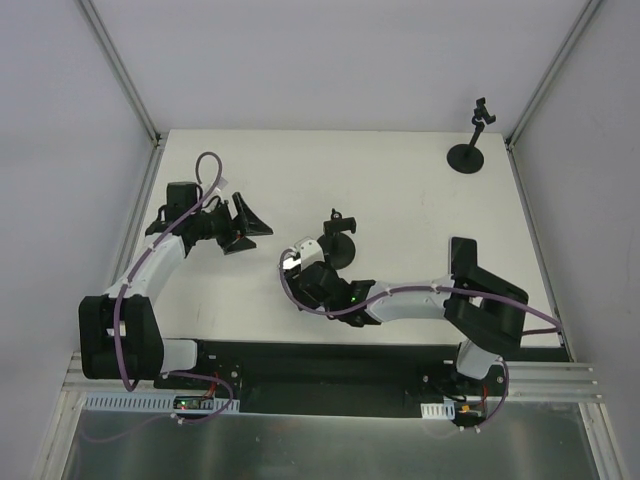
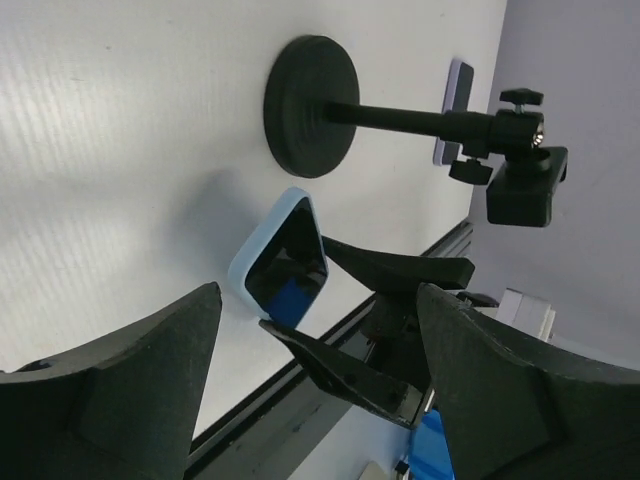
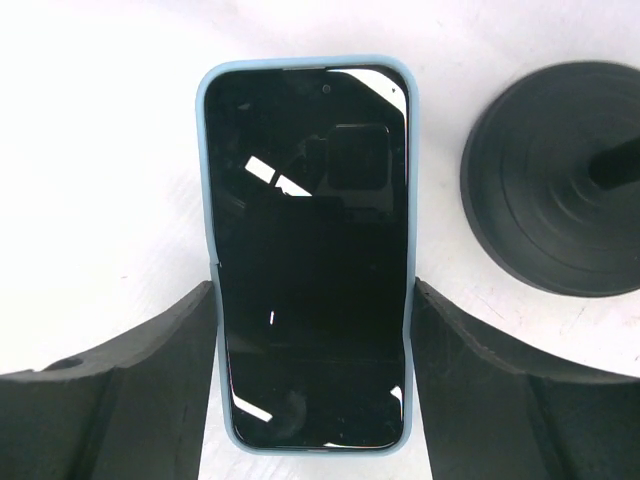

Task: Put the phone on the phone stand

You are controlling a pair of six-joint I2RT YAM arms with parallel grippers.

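Observation:
The phone (image 3: 305, 250), black screen in a light blue case, sits between my right gripper's (image 3: 312, 285) fingers, which press on both long edges. In the top view the phone (image 1: 293, 258) is at the table's middle, just left of the black phone stand (image 1: 338, 242). The left wrist view shows the phone (image 2: 283, 258) tilted in the right gripper's fingers (image 2: 400, 270), near the stand's round base (image 2: 312, 92), with its clamp (image 2: 525, 180) empty. The base also shows in the right wrist view (image 3: 555, 180). My left gripper (image 1: 245, 228) is open and empty, left of the phone.
A second black stand (image 1: 470, 150) stands at the back right corner. Metal frame posts (image 1: 125, 70) and walls bound the white table (image 1: 400, 190) on both sides. A black rail (image 1: 330, 365) runs along the near edge.

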